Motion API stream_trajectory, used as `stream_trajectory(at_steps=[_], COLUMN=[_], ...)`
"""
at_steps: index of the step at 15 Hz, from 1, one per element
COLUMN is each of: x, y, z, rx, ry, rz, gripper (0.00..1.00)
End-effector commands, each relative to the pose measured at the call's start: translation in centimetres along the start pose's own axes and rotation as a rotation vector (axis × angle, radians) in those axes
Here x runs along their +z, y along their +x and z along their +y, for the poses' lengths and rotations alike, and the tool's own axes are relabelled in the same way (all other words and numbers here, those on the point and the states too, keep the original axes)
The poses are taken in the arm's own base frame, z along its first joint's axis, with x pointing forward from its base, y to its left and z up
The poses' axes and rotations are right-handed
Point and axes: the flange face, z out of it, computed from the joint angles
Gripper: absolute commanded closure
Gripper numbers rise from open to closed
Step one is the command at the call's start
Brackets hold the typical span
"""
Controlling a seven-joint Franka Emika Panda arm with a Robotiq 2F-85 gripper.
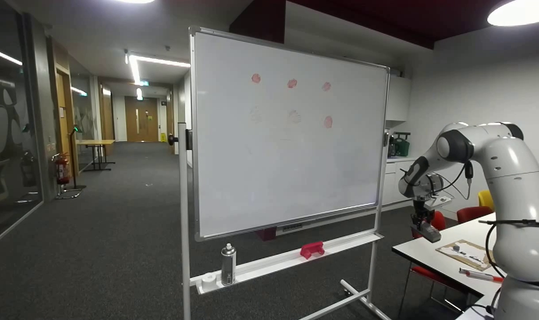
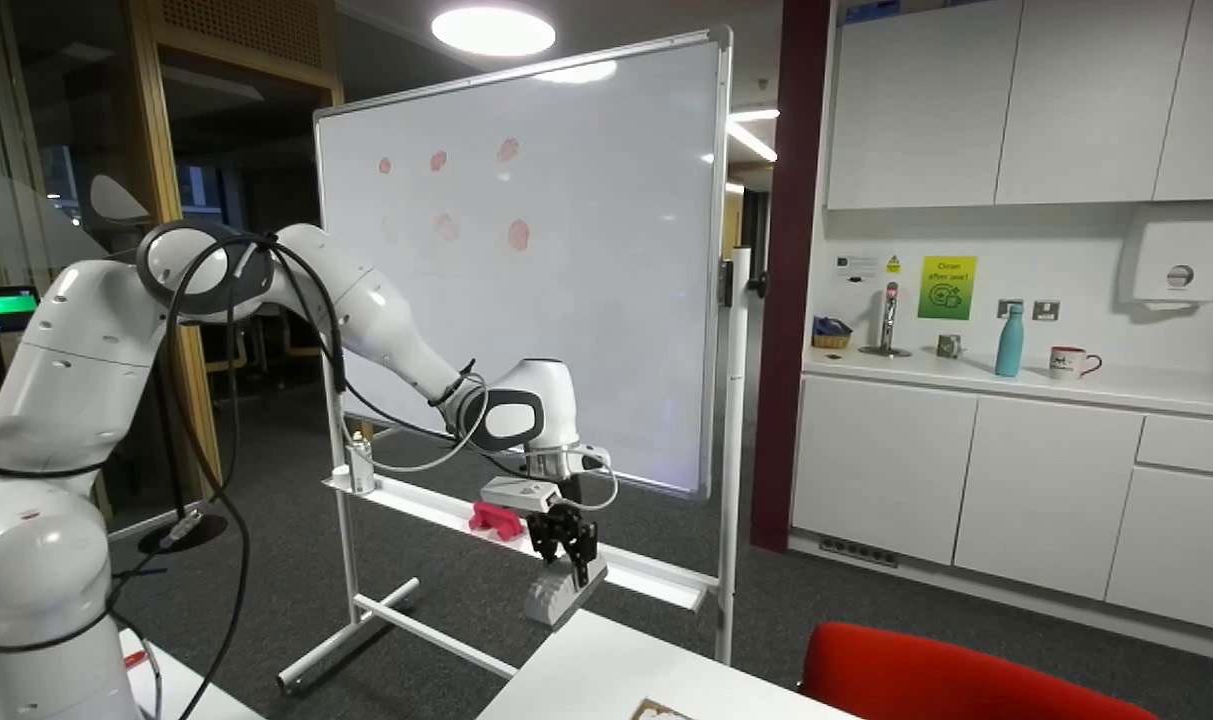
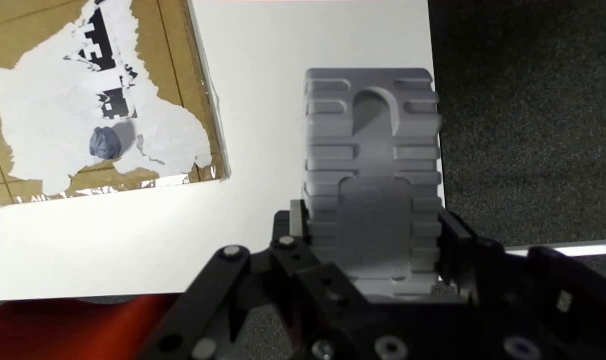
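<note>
- Gray block (image 3: 372,185): one, up in the air by the edge of one white table (image 3: 263,125).
- One gripper (image 3: 375,230) has its two jaws squeezed on the block's sides; in the wrist view it hides part of the low end.
- One gray lump (image 3: 104,143) sits on one piece of cardboard (image 3: 170,65), cut off in that view.
- One whiteboard (image 1: 287,169) has six red spots (image 1: 256,78), two of them faint.
- One tray (image 1: 269,266) below holds one can (image 1: 228,266), one white roll (image 1: 208,281) and one red thing (image 1: 312,250).
- Pens (image 1: 480,275) on the table are hard to count.
</note>
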Motion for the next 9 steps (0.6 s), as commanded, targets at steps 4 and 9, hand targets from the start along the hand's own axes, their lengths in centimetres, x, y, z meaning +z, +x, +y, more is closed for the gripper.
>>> stream_trajectory(at_steps=[4,9], x=[2.6,5.4], y=[1.0,2.3], z=[1.7,1.4], rx=[-0.050,-0.046], ry=[0.039,0.022], rz=[0.027,0.015], gripper=[0.65,0.65])
